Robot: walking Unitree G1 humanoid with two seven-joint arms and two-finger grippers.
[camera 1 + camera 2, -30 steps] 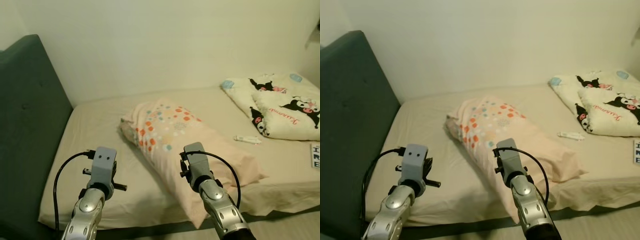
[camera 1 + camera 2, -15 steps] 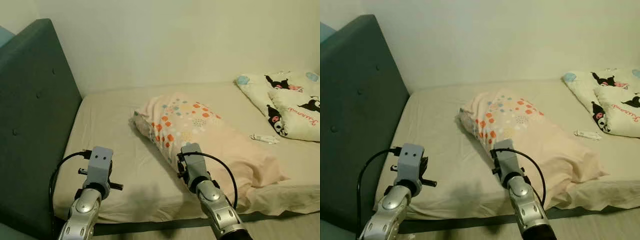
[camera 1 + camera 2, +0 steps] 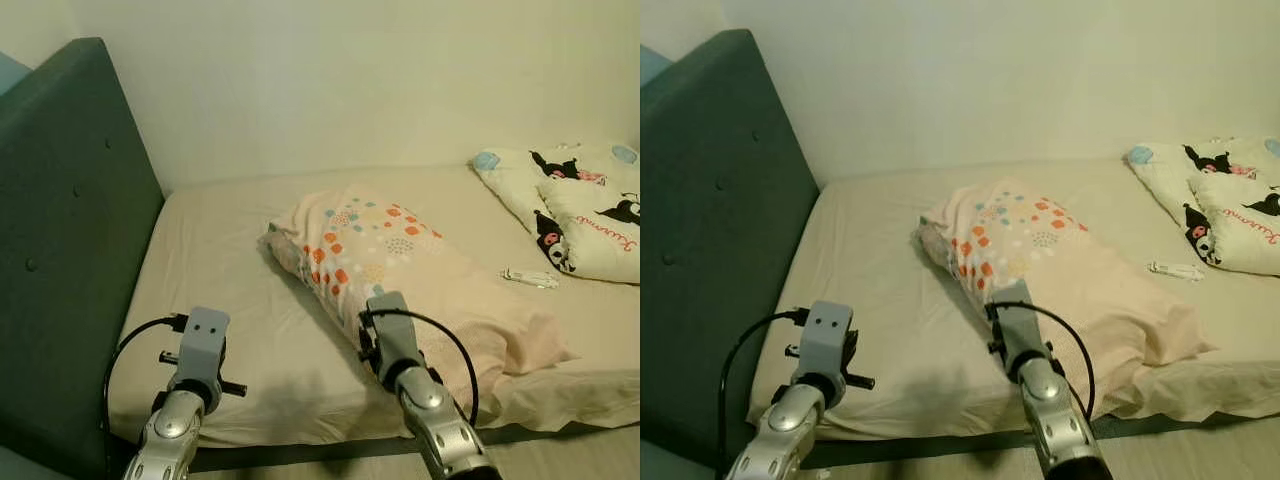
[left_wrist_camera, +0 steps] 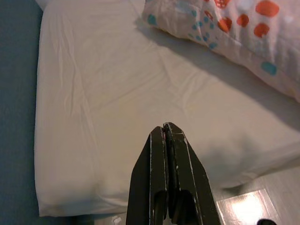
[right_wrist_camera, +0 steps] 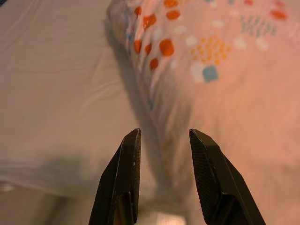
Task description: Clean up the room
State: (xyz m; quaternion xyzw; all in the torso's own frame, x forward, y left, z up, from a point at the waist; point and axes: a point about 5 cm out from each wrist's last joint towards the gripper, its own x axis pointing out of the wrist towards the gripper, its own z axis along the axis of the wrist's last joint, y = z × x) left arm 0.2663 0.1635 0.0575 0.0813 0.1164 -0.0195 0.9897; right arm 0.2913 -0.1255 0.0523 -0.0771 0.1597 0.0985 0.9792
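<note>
From where the head camera looks, the pillow [image 3: 400, 265] lies askew across the middle of the bed [image 3: 220, 270], its dotted end toward the green headboard [image 3: 70, 220] and its plain end hanging near the mattress edge. A folded cartoon-print blanket [image 3: 580, 210] sits at the far right with a small white object [image 3: 530, 278] just beside it. To tidy this well, I would judge the pillow should be gripped by its near side, low on the seam, and swung up against the headboard rather than dragged by a corner. Both arms are held out over the near edge of the bed, the right one in front of the pillow's flank.

In the left wrist view, the left gripper [image 4: 165, 129] has its two black fingers pressed flat together, holding nothing, above bare sheet at the bed's near corner, the pillow well off.

In the right wrist view, the right gripper [image 5: 163, 136] has its fingers [image 5: 129, 159] spread apart with nothing between them, aimed at the crease where the pillow's side meets the sheet, not yet touching it.
</note>
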